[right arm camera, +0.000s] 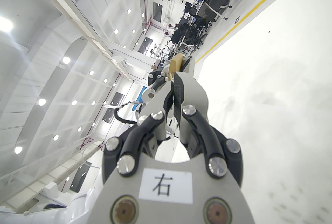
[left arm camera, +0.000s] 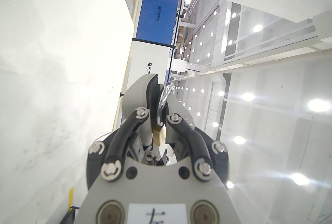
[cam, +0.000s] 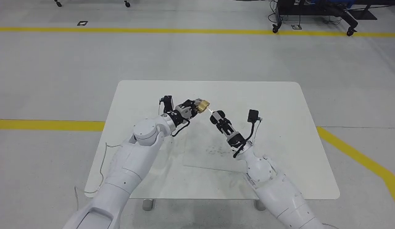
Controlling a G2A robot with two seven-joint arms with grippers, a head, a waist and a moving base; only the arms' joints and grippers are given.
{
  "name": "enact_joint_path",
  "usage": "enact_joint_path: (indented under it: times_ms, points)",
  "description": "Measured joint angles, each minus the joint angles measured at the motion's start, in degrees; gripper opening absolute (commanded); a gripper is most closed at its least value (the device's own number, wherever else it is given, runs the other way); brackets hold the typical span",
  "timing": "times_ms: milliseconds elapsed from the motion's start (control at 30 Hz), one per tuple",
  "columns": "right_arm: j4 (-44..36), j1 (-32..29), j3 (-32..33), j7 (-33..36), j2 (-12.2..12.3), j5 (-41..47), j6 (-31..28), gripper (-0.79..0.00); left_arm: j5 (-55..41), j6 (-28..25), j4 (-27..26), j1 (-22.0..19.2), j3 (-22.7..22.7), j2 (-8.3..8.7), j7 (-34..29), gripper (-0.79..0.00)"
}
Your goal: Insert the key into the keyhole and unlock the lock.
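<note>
Over the middle of the white table (cam: 284, 105), the brass padlock (cam: 201, 105) is held up with my left gripper (cam: 194, 108) shut on it. In the left wrist view its shiny shackle (left arm camera: 166, 94) and a bit of brass body (left arm camera: 158, 135) show between the closed fingers (left arm camera: 141, 91). My right gripper (cam: 216, 115) faces it from the other side, shut on the small silver key (cam: 210, 111), whose tip is at the lock's end. The right wrist view shows the right gripper (right arm camera: 177, 75) closed just short of the padlock (right arm camera: 175, 62), with the key mostly hidden.
A thin clear sheet (cam: 213, 158) lies flat on the table near the front, under the right arm. Both arms hang above the table surface. Wheeled carts (cam: 315, 7) stand on the floor well beyond the far edge.
</note>
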Motion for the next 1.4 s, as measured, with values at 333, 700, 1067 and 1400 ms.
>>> enact_joint_path:
  times_ms: [333, 700, 1067, 1400]
  points:
    - [-0.6, -0.8, 0.6, 0.9, -0.2, -0.2, -0.3, -0.785, 2.8, -2.3, -0.3, 0.0, 0.1, 0.04, 1.2, -0.785]
    - [-1.4, -1.4, 1.2, 2.5, -0.5, 0.0, 0.9, -0.785, 3.6, -2.9, -0.4, 0.1, -0.1, 0.02, 1.2, -0.785]
    - [-0.9, -1.2, 1.5, 3.0, -0.8, -0.1, 1.4, -0.785, 6.5, -4.2, -0.8, 0.3, 0.3, 0.08, 1.6, -0.785]
    - [-1.0, -1.6, 1.8, 3.8, -1.0, -0.6, 1.6, -0.785, 8.7, -5.8, -1.1, 0.4, 0.3, 0.14, 1.8, -0.785]
